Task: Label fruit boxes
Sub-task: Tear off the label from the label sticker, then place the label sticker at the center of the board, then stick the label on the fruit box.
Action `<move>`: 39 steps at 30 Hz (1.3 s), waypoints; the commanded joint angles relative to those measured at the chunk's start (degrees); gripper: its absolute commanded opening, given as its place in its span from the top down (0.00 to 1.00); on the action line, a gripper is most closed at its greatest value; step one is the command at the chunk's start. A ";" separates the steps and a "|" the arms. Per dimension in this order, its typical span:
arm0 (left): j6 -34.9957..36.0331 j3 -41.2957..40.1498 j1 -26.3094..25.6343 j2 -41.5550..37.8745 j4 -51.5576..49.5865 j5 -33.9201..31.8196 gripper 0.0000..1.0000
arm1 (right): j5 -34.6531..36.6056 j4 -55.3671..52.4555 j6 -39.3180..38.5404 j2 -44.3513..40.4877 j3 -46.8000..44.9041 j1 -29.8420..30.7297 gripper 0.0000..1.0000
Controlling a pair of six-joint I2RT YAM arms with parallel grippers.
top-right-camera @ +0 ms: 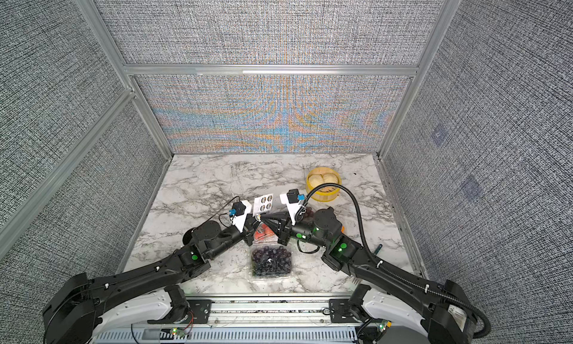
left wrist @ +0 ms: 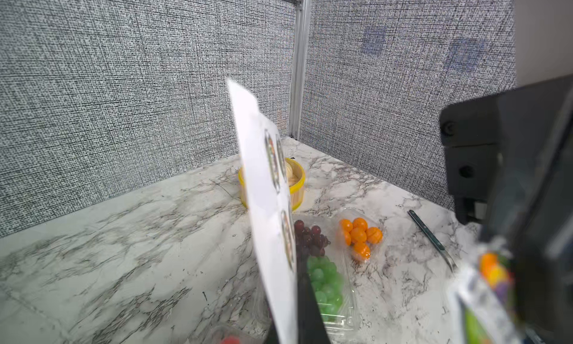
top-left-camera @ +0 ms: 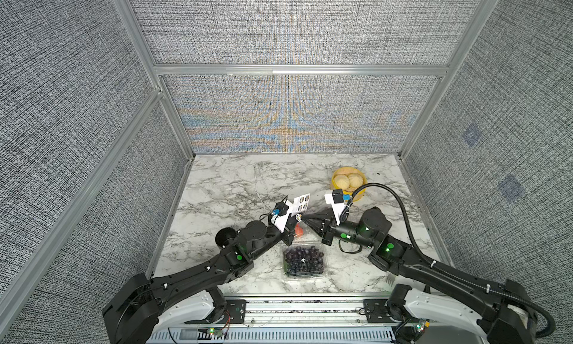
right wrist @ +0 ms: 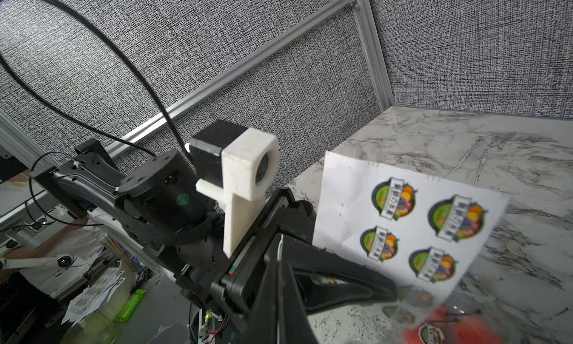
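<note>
So both grippers pinch shut: left gripper (top-left-camera: 294,217) holds the floppy sticker sheet (top-left-camera: 301,202), right gripper (top-left-camera: 305,219) peels at its 6 o'clock edge, and those flimsy fruit boxes (top-left-camera: 304,260) want pressing gently mid-lid.

Four clear fruit boxes (left wrist: 328,277) closed, flat, clustered mid-table.

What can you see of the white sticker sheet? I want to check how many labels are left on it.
The sticker sheet is a white glossy paper rectangle held up off the marble table, standing roughly on edge and tilted. Four round labels with green, orange and purple fruit artwork show on its face in the right wrist view, in two rows of two. The left gripper is shut on its lower edge. The right gripper meets it there too, shut on what looks like a label. In both top views it sits between the two wrists.
</note>
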 commanded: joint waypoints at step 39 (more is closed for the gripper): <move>-24.30 -5.61 2.08 -11.97 -35.95 0.51 1.00 | 12.00 -57.40 -12.87 31.16 23.12 -21.81 1.00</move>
